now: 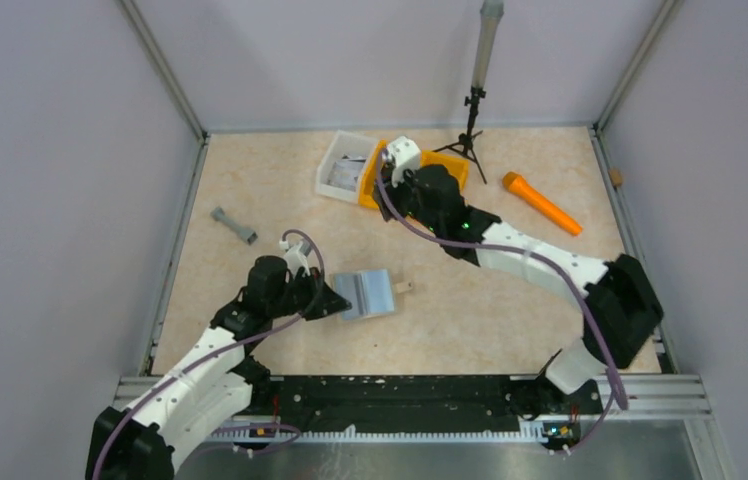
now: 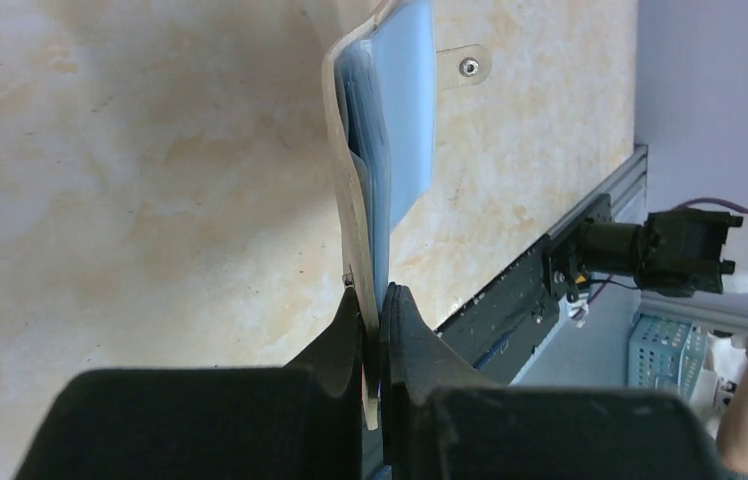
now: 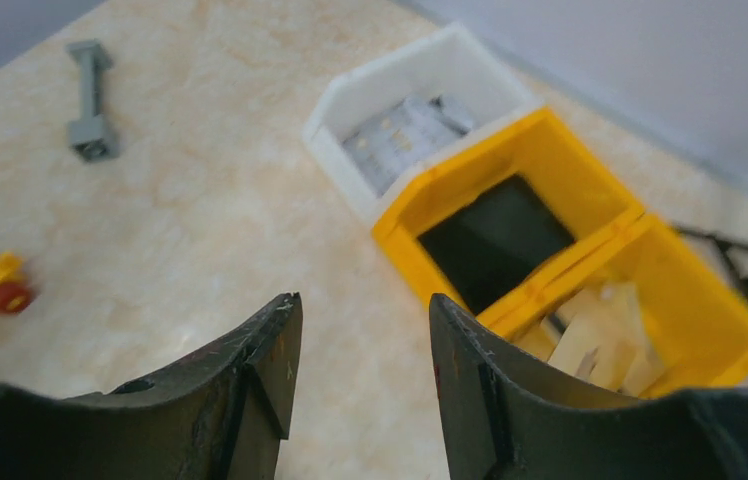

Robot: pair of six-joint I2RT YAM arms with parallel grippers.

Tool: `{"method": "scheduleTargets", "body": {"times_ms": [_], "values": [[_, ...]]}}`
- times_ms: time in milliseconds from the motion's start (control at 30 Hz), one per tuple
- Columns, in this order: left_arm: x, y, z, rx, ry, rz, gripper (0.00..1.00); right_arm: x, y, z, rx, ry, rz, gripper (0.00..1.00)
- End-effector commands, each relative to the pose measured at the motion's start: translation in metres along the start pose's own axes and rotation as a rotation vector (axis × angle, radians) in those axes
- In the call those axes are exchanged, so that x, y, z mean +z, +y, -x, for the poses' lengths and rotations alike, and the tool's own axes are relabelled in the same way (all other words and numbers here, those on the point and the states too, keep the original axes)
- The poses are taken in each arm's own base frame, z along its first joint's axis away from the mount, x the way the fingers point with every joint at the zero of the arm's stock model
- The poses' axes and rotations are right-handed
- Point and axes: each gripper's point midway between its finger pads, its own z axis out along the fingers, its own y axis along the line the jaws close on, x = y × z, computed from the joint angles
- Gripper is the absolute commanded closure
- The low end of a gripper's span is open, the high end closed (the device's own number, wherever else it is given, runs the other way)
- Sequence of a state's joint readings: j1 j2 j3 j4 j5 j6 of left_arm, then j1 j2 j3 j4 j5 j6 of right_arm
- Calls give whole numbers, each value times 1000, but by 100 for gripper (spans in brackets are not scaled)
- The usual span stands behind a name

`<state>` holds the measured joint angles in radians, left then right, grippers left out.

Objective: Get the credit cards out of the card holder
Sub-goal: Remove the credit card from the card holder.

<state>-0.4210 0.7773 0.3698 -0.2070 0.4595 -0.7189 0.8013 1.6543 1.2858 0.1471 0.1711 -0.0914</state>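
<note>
Left fingers [image 2: 342, 345] pinch the card holder [image 2: 395, 110] by one edge; right fingers [image 3: 255, 390] gape, seemingly empty.

card holder [image 1: 370, 293]: tan outer face, silvery blue-grey sleeves up, held up above table [image 1: 510, 320], 7 o'clock of centre. Snap tab [image 1: 405, 287] points to 3 o'clock. My left gripper [image 1: 335, 298] pinches its 9 o'clock edge.

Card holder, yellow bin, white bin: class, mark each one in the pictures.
card holder [image 1: 370, 293], top view, blue-grey face.
yellow bin [image 3: 470, 165], right wrist view, near-left rim.
white bin [image 3: 340, 170], right wrist view, front wall.
</note>
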Motion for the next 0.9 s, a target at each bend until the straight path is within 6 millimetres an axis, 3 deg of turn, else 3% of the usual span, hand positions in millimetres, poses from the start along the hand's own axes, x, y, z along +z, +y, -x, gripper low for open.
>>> {"method": "scheduleTargets", "body": {"times_ms": [0,133,300,500,567,733,867], "values": [[-4,-28,2,54,-6,-164,100,-67,46,-43,350,138,162,49],[-1,-32,-6,39,48,-204,100,-114,90,-71,452,204,303,50],[8,-29,-15,26,100,-230,100,-144,122,-108,563,324,340,54],[19,-12,-26,28,161,-192,100,-148,128,-148,735,388,274,66],[21,-8,-29,30,183,-177,100,-148,135,-156,757,405,288,76],[21,-3,-33,35,202,-152,100,-146,158,-169,747,449,336,83],[22,8,-39,14,222,-87,99,-141,167,-190,760,499,324,87]]}}
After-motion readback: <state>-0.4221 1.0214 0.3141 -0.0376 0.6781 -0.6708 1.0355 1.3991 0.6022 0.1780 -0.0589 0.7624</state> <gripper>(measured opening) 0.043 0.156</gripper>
